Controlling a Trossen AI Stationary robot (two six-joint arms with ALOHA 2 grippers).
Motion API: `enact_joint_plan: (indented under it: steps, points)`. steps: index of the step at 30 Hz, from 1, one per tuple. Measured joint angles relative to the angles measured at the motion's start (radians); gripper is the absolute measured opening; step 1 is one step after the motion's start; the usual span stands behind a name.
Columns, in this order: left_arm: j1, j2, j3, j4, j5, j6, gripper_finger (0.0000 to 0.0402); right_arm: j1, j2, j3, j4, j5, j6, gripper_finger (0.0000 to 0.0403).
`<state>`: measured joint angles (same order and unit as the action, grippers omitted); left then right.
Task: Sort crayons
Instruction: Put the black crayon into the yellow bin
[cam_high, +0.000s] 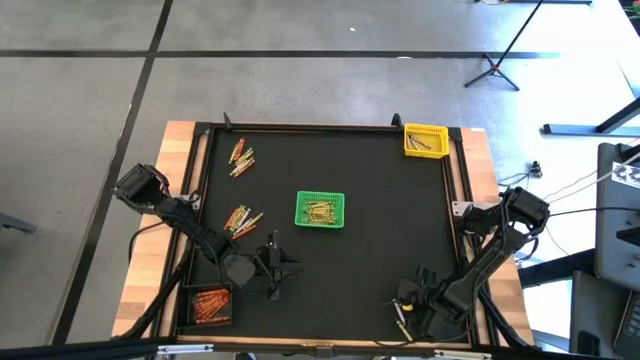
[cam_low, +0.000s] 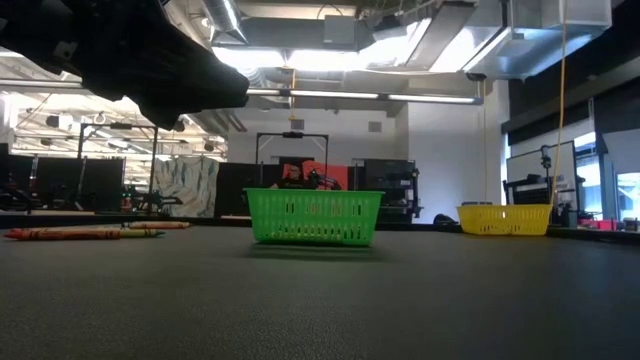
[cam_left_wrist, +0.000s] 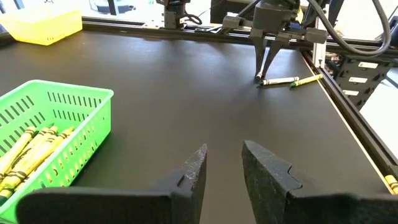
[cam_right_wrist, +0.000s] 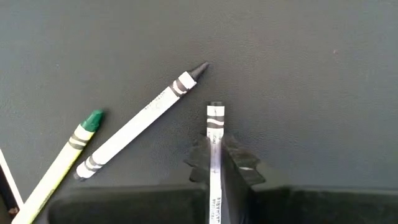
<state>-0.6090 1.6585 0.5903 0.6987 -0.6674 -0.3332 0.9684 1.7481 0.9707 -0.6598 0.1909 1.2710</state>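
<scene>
My right gripper (cam_high: 404, 301) stands near the table's front right corner, shut on a white-wrapped grey crayon (cam_right_wrist: 215, 124). Beside it on the black mat lie another grey crayon (cam_right_wrist: 142, 118) and a green crayon (cam_right_wrist: 61, 157). My left gripper (cam_left_wrist: 222, 167) hovers open at the front left, nothing between its fingers. Two loose heaps of crayons (cam_high: 241, 158) (cam_high: 241, 220) lie on the mat's left half. The green basket (cam_high: 320, 209) holds yellowish crayons, the yellow basket (cam_high: 425, 140) grey ones, and the black basket (cam_high: 211, 305) orange ones. My right gripper pinches the grey crayon's wrapped shaft (cam_right_wrist: 215, 138) between its two fingers, a little back from the crayon's flat banded end (cam_right_wrist: 216, 109). The fingers come from above, pointing steeply down, one on each long side. Whether the crayon is clear of the mat I cannot tell.
A raised black frame (cam_high: 455, 180) rims the mat. The green basket (cam_low: 314, 217) stands mid-table and the yellow one (cam_low: 505, 219) at the far right corner. Bare mat lies between the green basket and my right gripper (cam_left_wrist: 266, 68).
</scene>
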Motion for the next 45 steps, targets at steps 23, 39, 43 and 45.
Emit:
enact_joint_plan:
  steps: [23,39,43,45]
  points:
    - [0.0,0.0,0.0,-0.001,0.0,-0.001,0.0088,-0.074,-0.154,-0.003,0.0,0.058,-0.159,0.0025]
    - [-0.008,0.0,0.0,-0.001,0.008,0.003,0.0088,-0.392,-0.215,-0.002,0.097,0.194,-0.631,0.0026]
    - [-0.006,0.0,0.0,-0.001,0.008,0.046,0.0088,-0.479,-0.215,-0.002,0.202,0.203,-0.777,0.0026]
    - [-0.006,0.0,0.0,-0.001,0.008,0.069,0.0088,-0.516,-0.215,-0.002,0.26,0.208,-0.855,0.0026]
